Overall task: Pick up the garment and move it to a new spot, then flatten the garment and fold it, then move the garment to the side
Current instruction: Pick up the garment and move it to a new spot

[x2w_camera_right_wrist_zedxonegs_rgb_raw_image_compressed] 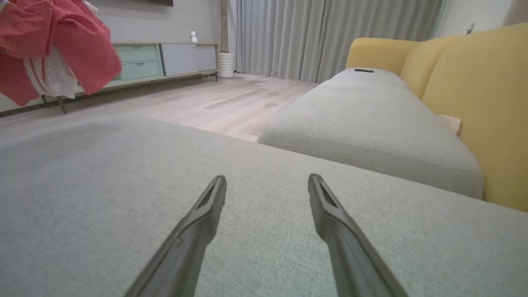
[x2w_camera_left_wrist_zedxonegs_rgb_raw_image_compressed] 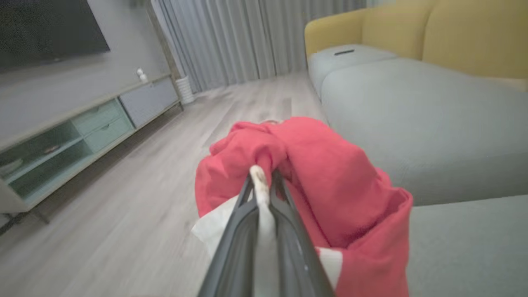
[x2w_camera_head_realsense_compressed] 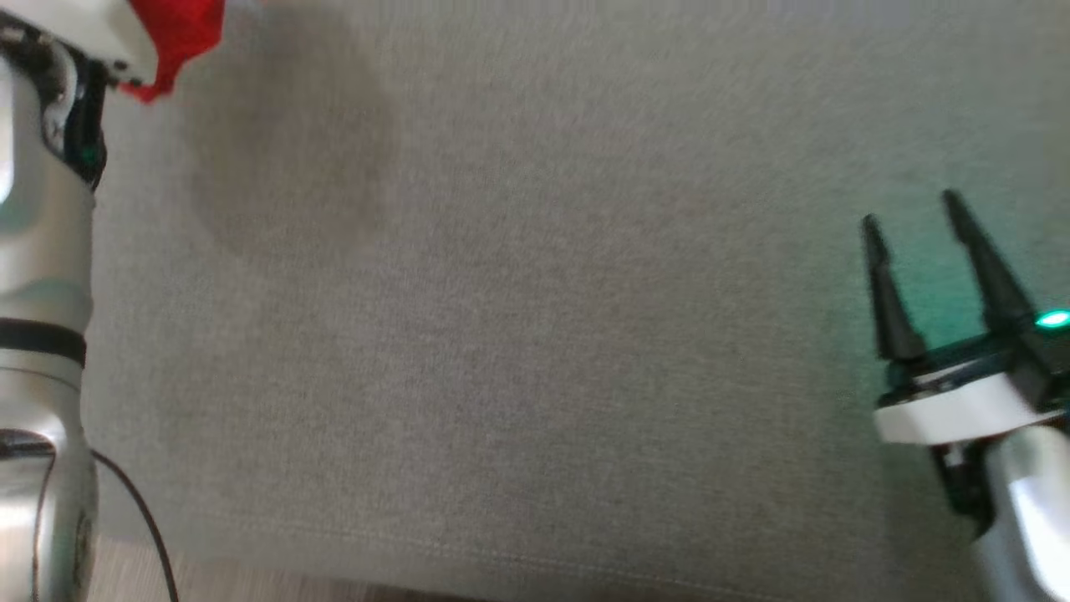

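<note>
the left end effector (x2w_camera_left_wrist_zedxonegs_rgb_raw_image_compressed: 264, 176) has its two dark fingers pressed together on a fold of the red garment (x2w_camera_left_wrist_zedxonegs_rgb_raw_image_compressed: 326, 173), pinching a bit of its white trim between the tips. the garment hangs bunched and crumpled from that grip, lifted clear of the grey sofa seat (x2w_camera_head_realsense_compressed: 535, 334), up at the far left of the seat as the head camera sees it. a soft dark shadow lies on the grey fabric just to the right of it. white panels show among the red folds.

the right end effector (x2w_camera_head_realsense_compressed: 909, 209) sits low over the near right part of the same seat, its fingers spread wide with nothing between them, well apart from the garment. a green light glows at its base.

beyond the seat runs a pale wooden floor (x2w_camera_left_wrist_zedxonegs_rgb_raw_image_compressed: 123, 206), with a low cabinet (x2w_camera_left_wrist_zedxonegs_rgb_raw_image_compressed: 82, 128) with green drawers along the far wall and grey curtains (x2w_camera_right_wrist_zedxonegs_rgb_raw_image_compressed: 330, 37) beside it. a yellow backrest (x2w_camera_right_wrist_zedxonegs_rgb_raw_image_compressed: 474, 90) rises on the right behind another grey cushion (x2w_camera_right_wrist_zedxonegs_rgb_raw_image_compressed: 371, 111).
</note>
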Available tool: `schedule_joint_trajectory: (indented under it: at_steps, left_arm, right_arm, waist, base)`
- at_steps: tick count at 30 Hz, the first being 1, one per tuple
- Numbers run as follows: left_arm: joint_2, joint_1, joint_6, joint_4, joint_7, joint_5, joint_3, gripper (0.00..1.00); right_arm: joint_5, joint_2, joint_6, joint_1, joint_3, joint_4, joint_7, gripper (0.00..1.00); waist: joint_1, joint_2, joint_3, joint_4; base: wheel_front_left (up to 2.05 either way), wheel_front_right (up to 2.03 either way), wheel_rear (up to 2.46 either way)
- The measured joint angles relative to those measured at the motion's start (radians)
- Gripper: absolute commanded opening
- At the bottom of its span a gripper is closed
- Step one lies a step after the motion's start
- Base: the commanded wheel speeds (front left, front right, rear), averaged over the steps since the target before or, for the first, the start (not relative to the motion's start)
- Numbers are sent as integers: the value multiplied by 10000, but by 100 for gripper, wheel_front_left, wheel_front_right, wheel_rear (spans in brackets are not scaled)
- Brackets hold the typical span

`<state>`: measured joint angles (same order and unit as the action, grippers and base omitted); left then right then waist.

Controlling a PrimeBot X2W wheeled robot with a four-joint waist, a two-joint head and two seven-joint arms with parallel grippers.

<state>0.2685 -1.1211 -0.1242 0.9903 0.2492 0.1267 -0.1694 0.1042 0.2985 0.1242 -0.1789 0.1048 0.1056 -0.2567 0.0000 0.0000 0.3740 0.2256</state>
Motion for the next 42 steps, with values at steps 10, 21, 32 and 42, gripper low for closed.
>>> schedule_joint_trajectory:
  at_steps: [10, 21, 32, 42]
  left_arm:
    - [98, 63, -79, -2272, -77, 1087, -2882, 0]
    - [-105, 1595, -79, -3662, -539, 1885, -5497, 0]
    - [-1739, 3267, -52, -1697, -12, 1858, -6575, 0]
    - [-2201, 4801, 968, -3241, 4, 2011, -5624, 100]
  right_arm:
    - [0, -1321, 0, 917, 514, 29, 0, 100]
    - [0, -1645, 0, 756, 1118, -397, 2, 100]
    - [0, -1942, 0, 190, 1302, -512, 2, 100]
    - [13, -2061, 0, 843, 1258, 86, 0, 100]
  waist:
    - [-1, 0, -2093, -1471]
    - [-1, 0, -2649, -3945]
    - [0, 0, -1339, -5100]
    - [0, 0, -2145, -4882]
  base:
    - [0, 0, 0]
    - [0, 0, 0]
    - [0, 0, 0]
    - [0, 0, 0]
